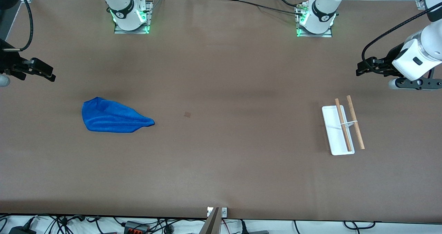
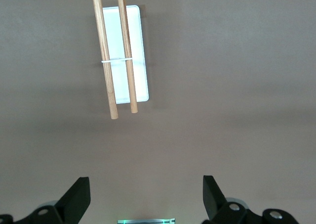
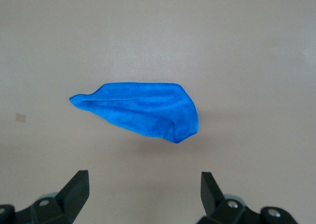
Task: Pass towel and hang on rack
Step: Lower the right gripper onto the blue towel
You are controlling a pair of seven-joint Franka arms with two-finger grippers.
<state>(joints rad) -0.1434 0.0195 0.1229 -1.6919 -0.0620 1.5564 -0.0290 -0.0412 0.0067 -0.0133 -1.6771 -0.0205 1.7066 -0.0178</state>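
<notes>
The bright blue towel (image 1: 112,117) lies crumpled flat on the brown table toward the right arm's end; it also shows in the right wrist view (image 3: 143,108). The rack (image 1: 342,127), a white tray with two wooden rods on wire supports, stands toward the left arm's end and shows in the left wrist view (image 2: 121,56). My right gripper (image 1: 43,71) is open and empty, held in the air at the table's right-arm end, apart from the towel. My left gripper (image 1: 361,68) is open and empty, held in the air at the table's left-arm end, apart from the rack.
A small dark square mark (image 1: 187,114) is on the table (image 1: 221,165) between towel and rack. Both arm bases (image 1: 131,15) stand along the table edge farthest from the front camera. Cables lie off the near edge.
</notes>
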